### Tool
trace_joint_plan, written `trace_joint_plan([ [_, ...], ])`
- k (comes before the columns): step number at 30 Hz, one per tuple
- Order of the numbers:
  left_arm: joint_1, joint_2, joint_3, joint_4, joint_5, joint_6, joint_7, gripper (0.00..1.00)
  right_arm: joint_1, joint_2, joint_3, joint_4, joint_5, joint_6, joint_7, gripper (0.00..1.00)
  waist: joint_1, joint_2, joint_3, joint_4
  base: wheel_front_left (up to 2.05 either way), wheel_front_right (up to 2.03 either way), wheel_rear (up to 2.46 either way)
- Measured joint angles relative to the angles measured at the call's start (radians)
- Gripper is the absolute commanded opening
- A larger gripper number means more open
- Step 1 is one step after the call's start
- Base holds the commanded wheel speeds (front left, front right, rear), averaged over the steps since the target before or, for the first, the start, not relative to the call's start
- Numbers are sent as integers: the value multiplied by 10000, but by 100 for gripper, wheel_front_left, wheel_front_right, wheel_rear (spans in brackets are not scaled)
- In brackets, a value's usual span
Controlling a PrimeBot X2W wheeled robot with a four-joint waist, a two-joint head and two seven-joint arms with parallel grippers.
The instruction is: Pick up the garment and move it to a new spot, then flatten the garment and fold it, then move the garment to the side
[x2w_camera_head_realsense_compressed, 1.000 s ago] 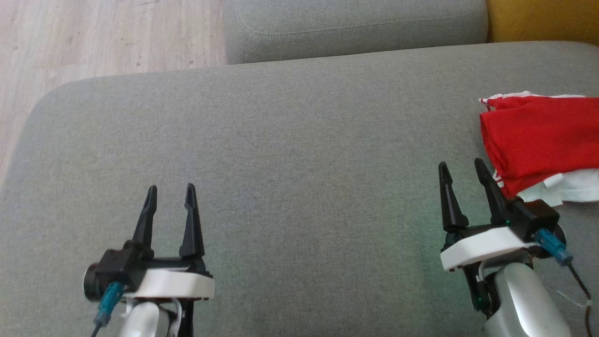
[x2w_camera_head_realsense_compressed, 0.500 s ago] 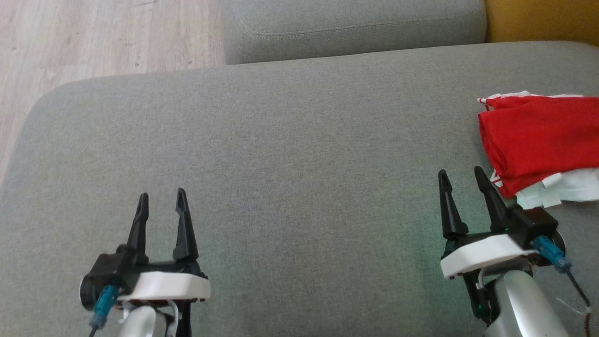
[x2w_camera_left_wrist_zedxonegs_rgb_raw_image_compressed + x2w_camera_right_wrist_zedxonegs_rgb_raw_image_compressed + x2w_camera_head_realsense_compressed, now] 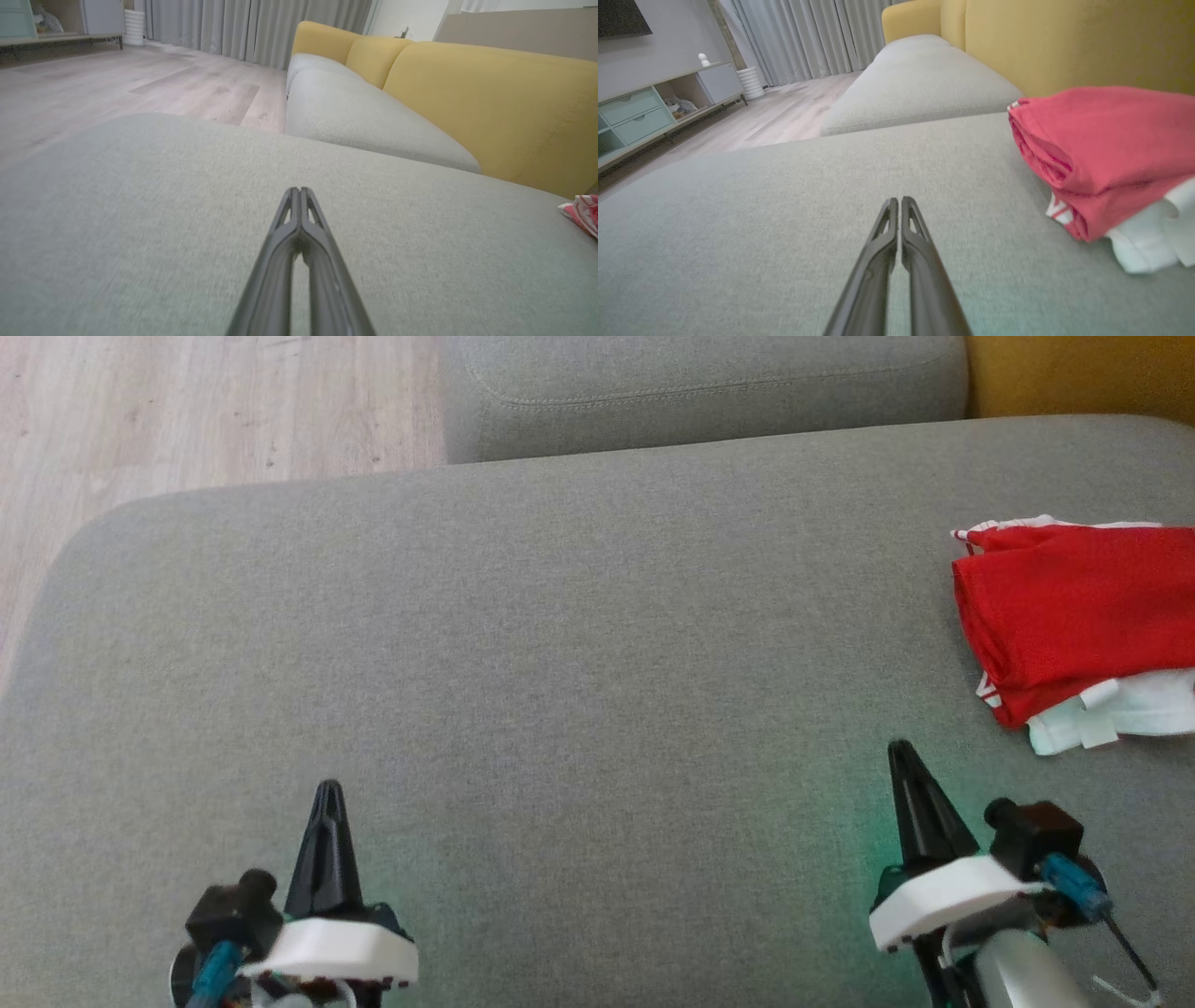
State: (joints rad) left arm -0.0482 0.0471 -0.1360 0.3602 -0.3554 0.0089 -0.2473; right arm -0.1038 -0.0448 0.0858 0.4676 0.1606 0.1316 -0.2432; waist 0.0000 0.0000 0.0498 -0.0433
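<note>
Garment (image 3: 1074, 616) lies folded, red over white, far right on the grey sofa cushion (image 3: 579, 663). Your left gripper (image 3: 327, 793) and right gripper (image 3: 901, 751) are clenched, empty; steer the right one clear of the fold.

A broad grey sofa cushion (image 3: 560, 644) fills the foreground, with a second grey cushion (image 3: 700, 392) touching its far edge. Yellow backrests (image 3: 490, 102) rise behind both. Pale wooden floor (image 3: 187, 411) lies beside the sofa. Across the room, grey curtains (image 3: 798, 37) hang near a low cabinet (image 3: 654, 112) with pale green drawers.
</note>
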Motion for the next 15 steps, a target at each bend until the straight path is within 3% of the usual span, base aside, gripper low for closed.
trace_joint_plan([
  [15,73,0,121,-56,-1419,-105,366,0,89,0,-224,-155,1634,0,414,0,0,0,-54,50,0,0,0],
])
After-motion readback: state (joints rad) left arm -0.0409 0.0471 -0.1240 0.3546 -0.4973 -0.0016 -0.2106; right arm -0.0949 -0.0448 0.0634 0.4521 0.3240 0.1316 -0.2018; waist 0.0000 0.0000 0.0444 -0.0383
